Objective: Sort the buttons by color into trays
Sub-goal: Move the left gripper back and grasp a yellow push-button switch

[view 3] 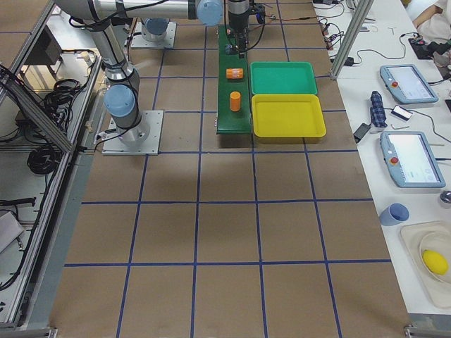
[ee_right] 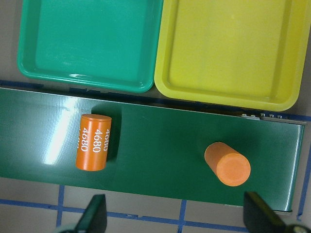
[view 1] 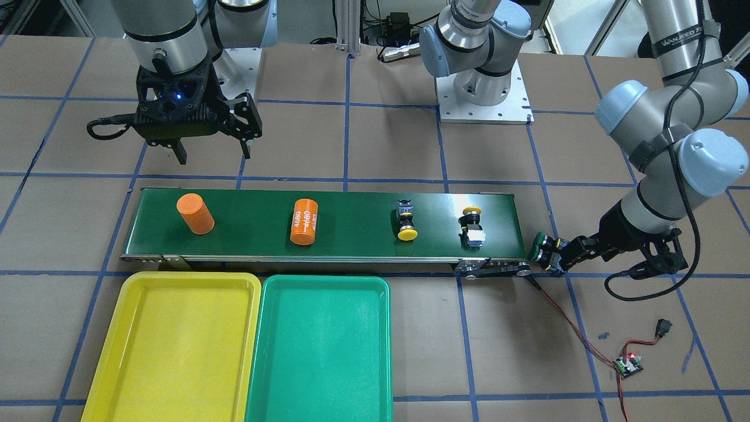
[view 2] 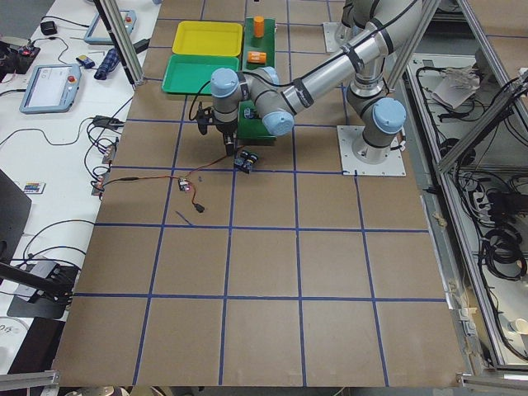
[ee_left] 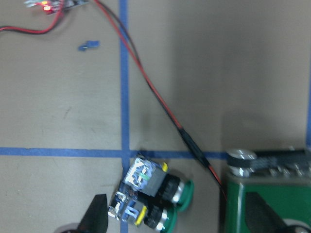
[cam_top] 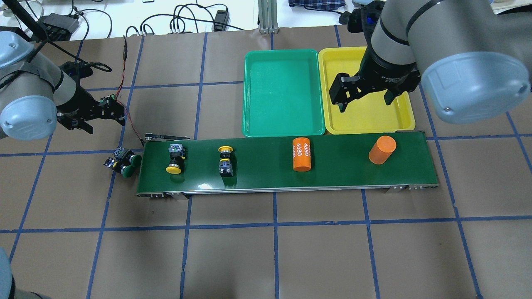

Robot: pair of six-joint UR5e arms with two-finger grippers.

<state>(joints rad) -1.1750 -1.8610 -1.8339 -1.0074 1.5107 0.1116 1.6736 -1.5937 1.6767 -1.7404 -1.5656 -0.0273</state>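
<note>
Two yellow-capped buttons lie on the dark-green belt, one [view 1: 407, 226] on its side, the other [view 1: 473, 227] beside it. Two green-capped buttons [view 1: 542, 249] lie together on the table just off the belt's end; they also show in the overhead view [cam_top: 123, 162]. My left gripper [ee_left: 177, 221] is open above them, with the pair [ee_left: 150, 199] between its fingers in the wrist view. My right gripper [view 1: 214, 152] is open and empty, high above the belt's other end. The yellow tray [view 1: 176, 346] and the green tray [view 1: 322, 351] lie side by side with nothing in them.
Two orange cylinders stand on the conveyor belt [view 1: 351, 205], one upright [view 1: 196, 214] and one lying [view 1: 303, 221]. A red-and-black wire runs from the belt's end to a small circuit board [view 1: 628, 365] on the table.
</note>
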